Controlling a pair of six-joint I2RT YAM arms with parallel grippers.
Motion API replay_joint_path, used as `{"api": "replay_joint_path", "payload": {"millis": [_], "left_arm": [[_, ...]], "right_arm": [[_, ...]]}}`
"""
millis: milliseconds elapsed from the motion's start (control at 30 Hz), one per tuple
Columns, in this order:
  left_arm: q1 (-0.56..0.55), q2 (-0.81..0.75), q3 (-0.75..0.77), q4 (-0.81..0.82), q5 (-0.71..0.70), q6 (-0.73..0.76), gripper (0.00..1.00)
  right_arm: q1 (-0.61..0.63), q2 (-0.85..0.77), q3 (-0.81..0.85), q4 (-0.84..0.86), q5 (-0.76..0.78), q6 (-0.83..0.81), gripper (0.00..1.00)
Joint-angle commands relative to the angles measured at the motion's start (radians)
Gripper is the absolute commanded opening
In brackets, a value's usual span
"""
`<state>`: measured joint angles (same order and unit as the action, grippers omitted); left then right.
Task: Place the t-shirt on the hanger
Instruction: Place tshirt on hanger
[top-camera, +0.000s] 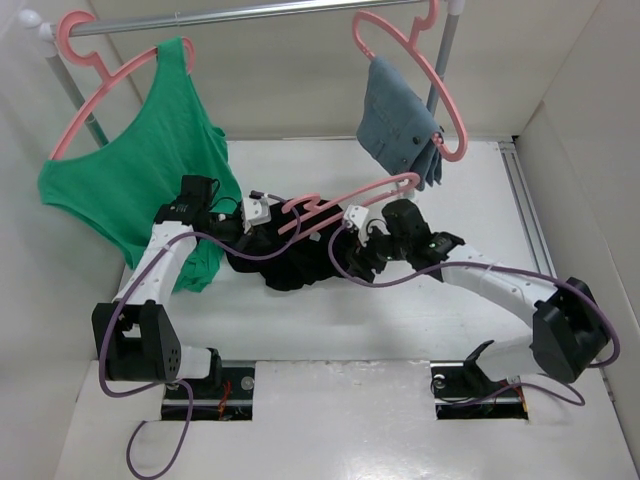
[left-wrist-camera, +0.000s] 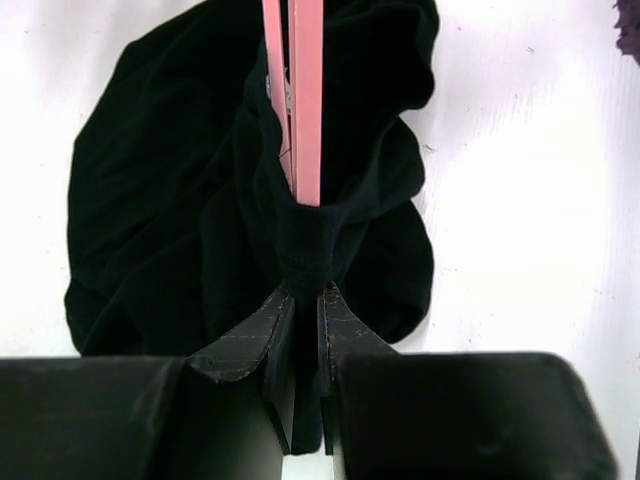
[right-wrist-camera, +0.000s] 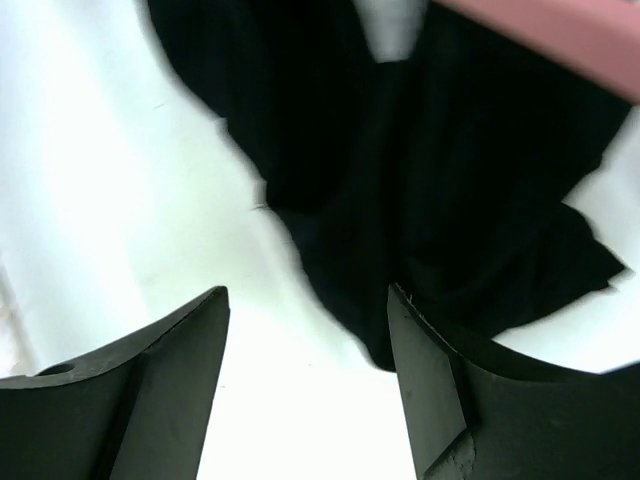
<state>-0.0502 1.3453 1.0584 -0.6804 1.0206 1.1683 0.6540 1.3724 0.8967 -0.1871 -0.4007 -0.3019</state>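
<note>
The left hand (left-wrist-camera: 305, 300) is pressed together on a fold of the shirt (left-wrist-camera: 150, 200), which lies bunched on the counter (left-wrist-camera: 540, 200) ahead of its fingertips. The hanger (left-wrist-camera: 305, 100) runs straight away from that pinch, its near end wrapped in cloth. I cannot tell whether the fingers catch the plastic too. The right hand (right-wrist-camera: 307, 295) is spread wide and holds nothing, with the shirt just beyond its tips. The thin fold may slip from the pinch, or a pull may drag the hanger out of the cloth, since nothing steadies the far side.
</note>
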Motion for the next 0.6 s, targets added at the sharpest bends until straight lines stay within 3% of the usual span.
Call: {"api": "replay_joint_path", "payload": {"millis": [0,100,333,567], "left_arm": [[0.001,-0.011,-0.005,0.051,0.052,-0.062,0.0],[0.001,-0.011,-0.005,0.051,0.042,-0.033,0.0],[0.001,-0.002,-0.005,0.03,0.021,-0.004,0.0],[0.001,-0.002,0.006,0.021,0.012,-0.004,0.0]], "right_arm": [[0.059,0.014,0.091,-0.135,-0.073,-0.1,0.7],[0.104,0.014,0.122,-0.211,-0.147,-0.178,0.7],[0.113,-0.016,0.436,-0.319,-0.262,-0.284,0.67],[0.104,0.086,0.708,-0.354,-0.164,-0.361,0.72]]}}
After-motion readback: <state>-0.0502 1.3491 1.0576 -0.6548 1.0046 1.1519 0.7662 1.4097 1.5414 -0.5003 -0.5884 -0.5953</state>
